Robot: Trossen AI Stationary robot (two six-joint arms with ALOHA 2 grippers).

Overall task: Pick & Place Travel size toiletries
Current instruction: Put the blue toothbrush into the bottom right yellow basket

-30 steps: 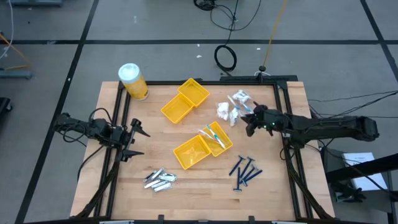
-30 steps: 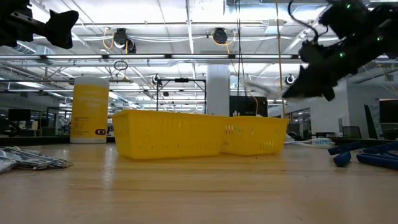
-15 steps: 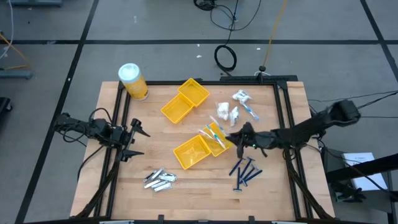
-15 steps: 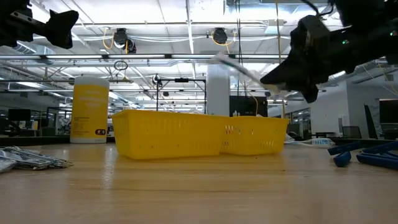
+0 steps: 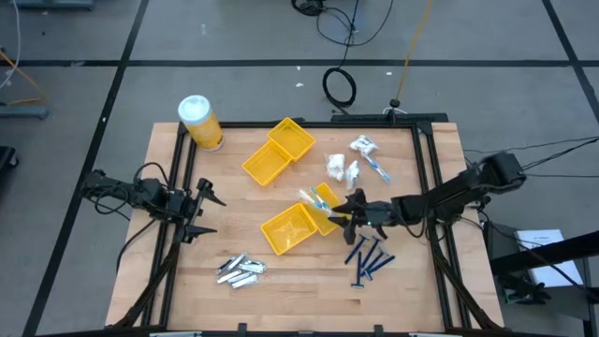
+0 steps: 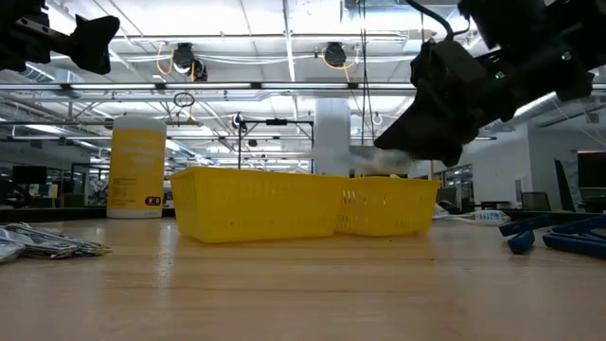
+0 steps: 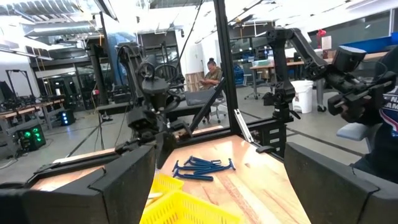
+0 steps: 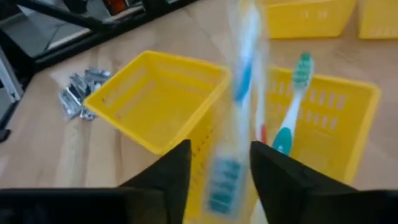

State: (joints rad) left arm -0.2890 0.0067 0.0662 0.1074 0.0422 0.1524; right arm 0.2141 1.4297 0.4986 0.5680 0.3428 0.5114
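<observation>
R gripper (image 5: 348, 210) hangs over the tray pair (image 5: 304, 222) near the table's (image 5: 281, 281) centre, fingers (image 8: 171, 171) parted. A wrapped toothbrush (image 8: 236, 112) shows blurred between them; looks let go, dropping toward the tray, but I can't tell for sure if the pads touch it. More toothbrushes already lie in the tray compartment below.

L gripper (image 5: 208, 212) waits at the table's left edge, jaws wide apart, holding nothing.

Other toiletries: blue razors (image 5: 368, 259) toward the front right corner, just beside the R gripper; silver tubes (image 5: 240, 270) near the front edge, left of centre; white packets (image 5: 354, 159) near the back right. A 2nd tray pair (image 5: 278, 150) sits toward the back edge, w/ a yellow jar (image 5: 200, 123) at the back left corner.
</observation>
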